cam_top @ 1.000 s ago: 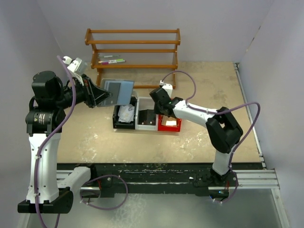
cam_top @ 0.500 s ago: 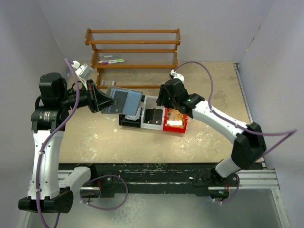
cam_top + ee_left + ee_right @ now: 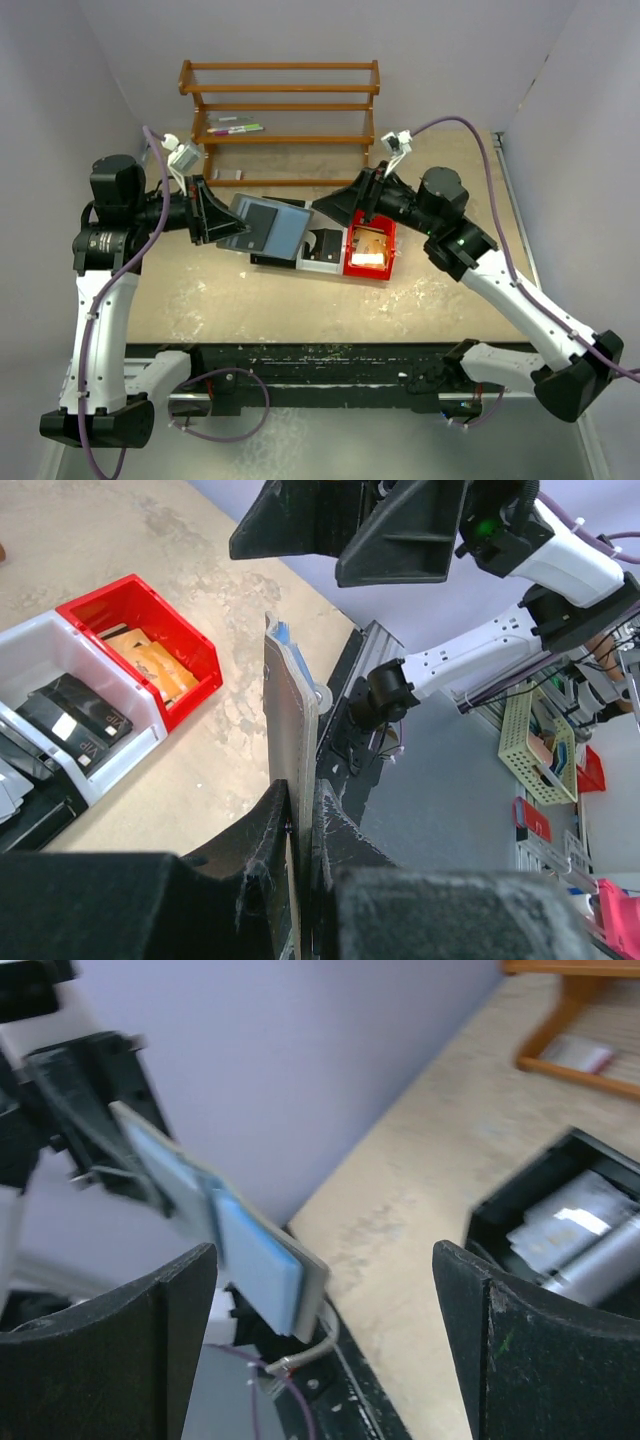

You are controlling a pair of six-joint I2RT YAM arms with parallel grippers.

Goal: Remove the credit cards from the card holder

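Note:
My left gripper point(image 3: 222, 222) is shut on the card holder point(image 3: 270, 226), a flat grey-blue folding case held in the air over the left end of the bins. Its edge stands upright between the left fingers point(image 3: 272, 820) in the left wrist view, card holder point(image 3: 290, 710). My right gripper point(image 3: 332, 205) hangs open just right of it, jaws wide and empty, facing the card holder point(image 3: 235, 1245). Orange cards point(image 3: 368, 245) lie in the red bin point(image 3: 386, 268) and a black card point(image 3: 322, 243) in the white bin. I cannot tell whether any card is inside the holder.
A row of black, white and red bins point(image 3: 300, 262) sits mid-table under both grippers. The black bin point(image 3: 600, 1160) holds silvery items. A wooden rack point(image 3: 280, 105) with pens stands at the back. Purple walls close in both sides.
My right gripper rose from the white bin, turned towards the card holder and opened wide. My left gripper carried the holder right and a little lower.

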